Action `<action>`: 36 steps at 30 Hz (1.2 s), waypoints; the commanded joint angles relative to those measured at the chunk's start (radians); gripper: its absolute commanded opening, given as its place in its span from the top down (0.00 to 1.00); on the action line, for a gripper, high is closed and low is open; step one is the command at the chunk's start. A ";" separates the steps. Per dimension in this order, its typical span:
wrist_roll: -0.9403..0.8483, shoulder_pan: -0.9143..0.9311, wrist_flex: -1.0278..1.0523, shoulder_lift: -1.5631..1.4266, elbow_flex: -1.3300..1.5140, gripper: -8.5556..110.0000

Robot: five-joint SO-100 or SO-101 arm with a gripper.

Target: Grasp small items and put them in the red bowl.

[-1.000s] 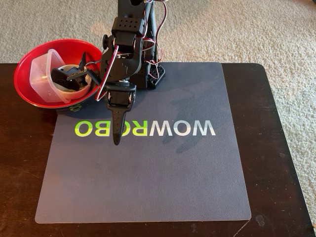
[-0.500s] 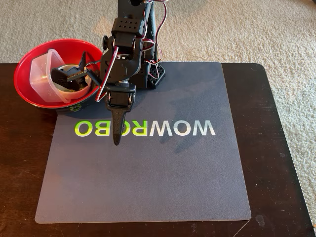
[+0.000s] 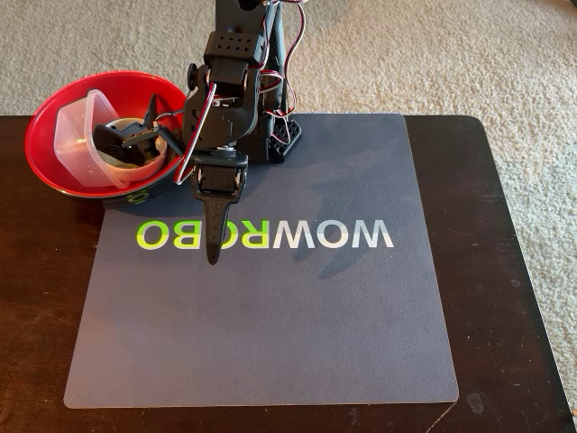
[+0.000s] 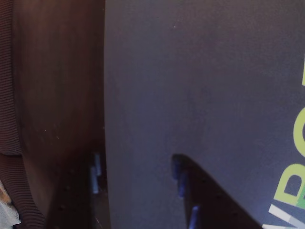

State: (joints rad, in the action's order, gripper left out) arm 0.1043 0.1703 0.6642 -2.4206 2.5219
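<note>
Claw (image 3: 213,257): seen edge-on as one dark point, with a gap between the fingers in the wrist view, hanging over the green and white lettering on the mat in the fixed view.
Arm (image 3: 230,99): black with red wires, rising from its base at the far edge of the mat, folded forward and down.
Red bowl (image 3: 54,113): at the far left corner of the mat, just beside the arm's base, its near rim overlapping the mat's edge.
Clear square plastic tub (image 3: 77,137): inside the bowl, tilted against its left wall.
Cream round dish (image 3: 126,158): inside the bowl, right of the tub, partly hidden under dark pieces.
Dark grey pieces (image 3: 126,137): the wrist camera and its bracket, fixed to the arm and hanging over the bowl.
Mat (image 3: 288,325): grey, near half and right side bare, giving wide open room in front of and right of the claw.
Bench (image 3: 505,271): dark wood, bare strips showing left, right and near of the mat; carpet (image 3: 433,54) lies beyond its far edge.
Wrist view: mat edge (image 4: 105,95) runs top to bottom, dark wood to its left; dark claw parts at the bottom are blurred.
</note>
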 commanded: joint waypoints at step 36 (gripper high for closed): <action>0.021 0.029 -0.002 -0.008 -0.012 0.77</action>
State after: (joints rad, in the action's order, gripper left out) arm 0.1258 0.2071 0.6642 -2.4206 2.5249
